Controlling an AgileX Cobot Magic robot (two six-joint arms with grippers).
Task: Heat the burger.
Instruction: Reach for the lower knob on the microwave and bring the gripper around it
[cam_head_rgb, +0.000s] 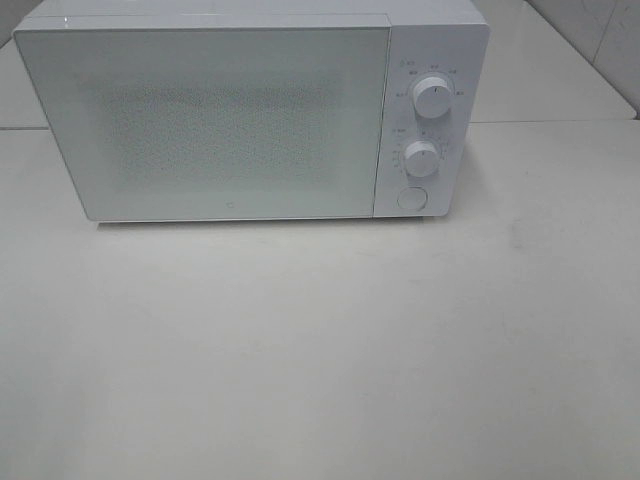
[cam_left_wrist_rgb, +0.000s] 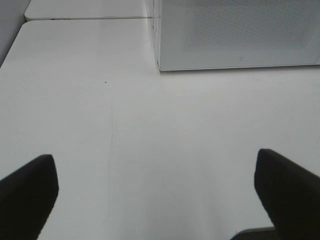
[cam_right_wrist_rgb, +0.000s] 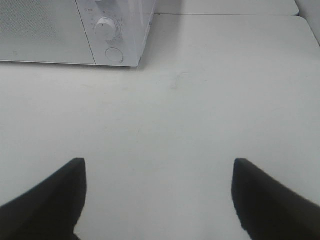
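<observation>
Now microwave (cam_head_rgb: 200, 110) door closed; left fingers (cam_left_wrist_rgb: 25, 197), right fingers (cam_right_wrist_rgb: 45, 202) spread.

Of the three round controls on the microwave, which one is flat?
The button at the bottom of the panel. It lies flush, while the upper knob and the lower knob above it stick out.

You have one microwave (cam_head_rgb: 230, 110). On the microwave's front you count two knobs, an upper knob (cam_head_rgb: 432, 95) and a lower knob (cam_head_rgb: 422, 158), and one round button (cam_head_rgb: 411, 198). Two grippers face the microwave: left gripper (cam_left_wrist_rgb: 155, 157), right gripper (cam_right_wrist_rgb: 159, 162).
</observation>
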